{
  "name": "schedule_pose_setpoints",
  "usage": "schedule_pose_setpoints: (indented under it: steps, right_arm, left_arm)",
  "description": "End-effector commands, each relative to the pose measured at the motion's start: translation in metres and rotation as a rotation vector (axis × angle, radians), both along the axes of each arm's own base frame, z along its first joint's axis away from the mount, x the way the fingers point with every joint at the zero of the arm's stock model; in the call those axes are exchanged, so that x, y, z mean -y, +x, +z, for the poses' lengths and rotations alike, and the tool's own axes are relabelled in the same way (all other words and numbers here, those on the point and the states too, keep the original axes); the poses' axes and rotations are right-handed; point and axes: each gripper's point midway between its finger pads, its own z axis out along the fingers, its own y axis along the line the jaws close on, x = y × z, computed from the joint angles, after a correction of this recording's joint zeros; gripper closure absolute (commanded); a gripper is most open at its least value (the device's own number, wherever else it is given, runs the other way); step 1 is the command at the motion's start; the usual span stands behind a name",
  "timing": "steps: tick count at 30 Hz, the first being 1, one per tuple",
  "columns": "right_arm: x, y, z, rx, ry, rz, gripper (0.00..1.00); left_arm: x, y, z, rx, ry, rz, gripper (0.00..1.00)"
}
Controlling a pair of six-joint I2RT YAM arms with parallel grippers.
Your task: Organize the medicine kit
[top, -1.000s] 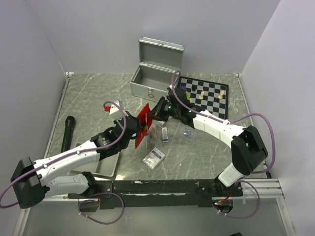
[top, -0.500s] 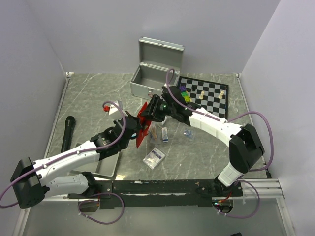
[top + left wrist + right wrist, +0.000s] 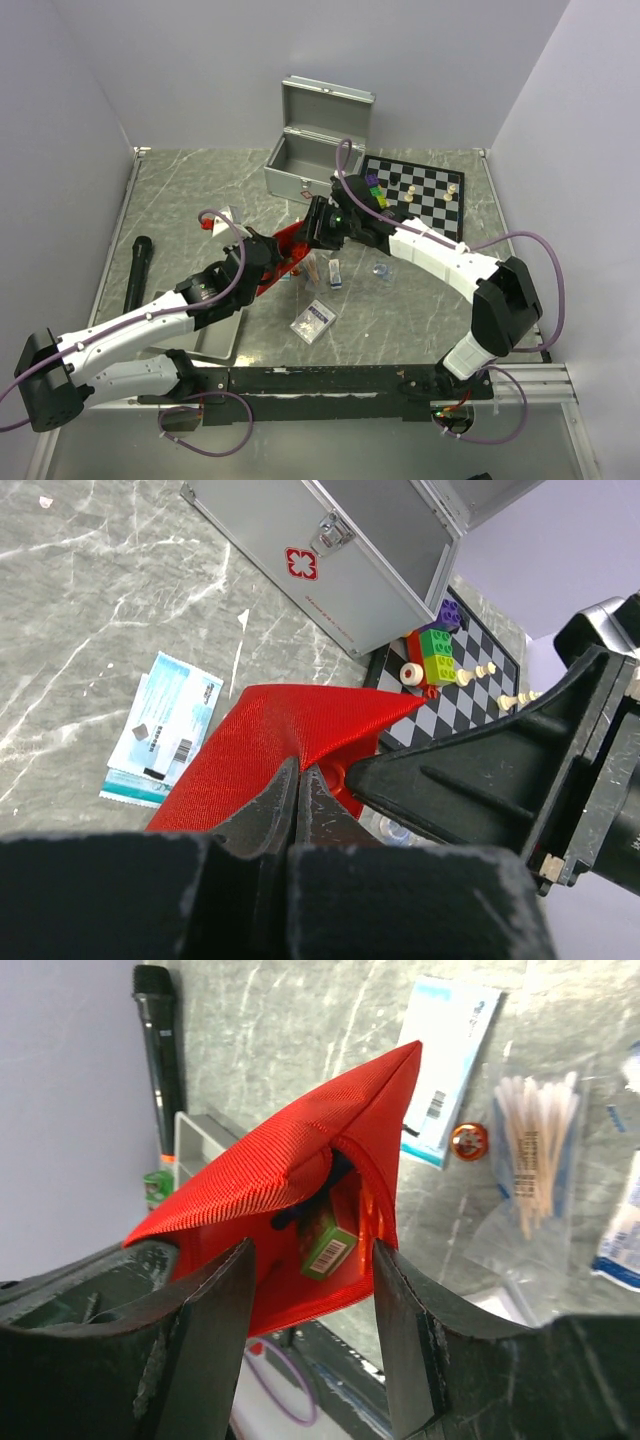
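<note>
Pouch [image 3: 287, 258], red, hung just above the table in front of the open silver case [image 3: 310, 160], held between the two arms. The left gripper [image 3: 298, 775] was pinched tight on one corner of its fabric. The right gripper [image 3: 312, 1250] sat at the pouch's mouth with its jaws about half open, clamping nothing that I could see. Inside the gaping mouth I could make out a small green box [image 3: 325, 1245], so one item at least was packed. Most looked left to do: a bag of swabs [image 3: 530, 1160], a blue-and-white packet [image 3: 445, 1060] and a small orange round thing [image 3: 467, 1138] lay loose on the table below, and another sachet [image 3: 313, 320] lay nearer the arms. From where I stood the case looked empty.
</note>
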Motion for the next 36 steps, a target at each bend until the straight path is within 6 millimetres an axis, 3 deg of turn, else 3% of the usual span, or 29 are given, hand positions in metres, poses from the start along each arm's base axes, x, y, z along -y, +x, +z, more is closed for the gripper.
schedule_pose_setpoints:
  steps: [1, 6, 8, 13, 17, 20, 26, 30, 34, 36]
  right_arm:
    - [0.010, 0.005, 0.044, 0.150, -0.008, 0.015, 0.43]
    - [0.033, 0.003, 0.067, 0.295, -0.085, 0.030, 0.43]
    - [0.048, 0.001, 0.064, 0.345, -0.139, 0.023, 0.43]
    - [0.092, -0.008, 0.030, 0.354, -0.221, -0.033, 0.45]
    - [0.112, -0.016, 0.011, 0.344, -0.246, -0.058, 0.45]
    - [0.110, -0.020, 0.004, 0.342, -0.211, -0.037, 0.45]
    - [0.074, -0.034, 0.018, 0.367, -0.049, 0.138, 0.44]
    - [0.052, -0.040, 0.031, 0.403, -0.012, 0.239, 0.48]
    - [0.035, -0.028, 0.019, 0.328, -0.134, 0.292, 0.51]
    - [0.028, -0.023, 0.032, 0.371, -0.092, 0.276, 0.50]
  left_arm:
    - [-0.005, 0.002, 0.012, 0.033, -0.035, 0.028, 0.99]
    - [-0.009, -0.001, 0.008, 0.027, 0.027, 0.012, 0.99]
    - [-0.008, -0.003, 0.007, 0.033, 0.060, -0.020, 0.99]
    - [-0.012, -0.020, 0.013, 0.089, 0.007, -0.109, 0.99]
    - [-0.037, -0.026, 0.031, 0.172, -0.308, -0.132, 0.99]
    - [-0.029, -0.030, 0.051, 0.242, -0.494, -0.351, 0.99]
    - [0.000, -0.047, 0.072, 0.301, -0.539, -0.626, 0.99]
    - [0.013, -0.051, 0.080, 0.304, -0.530, -0.724, 0.99]
    - [0.017, -0.054, 0.091, 0.326, -0.525, -0.760, 0.99]
    - [0.020, -0.055, 0.093, 0.324, -0.501, -0.780, 0.99]
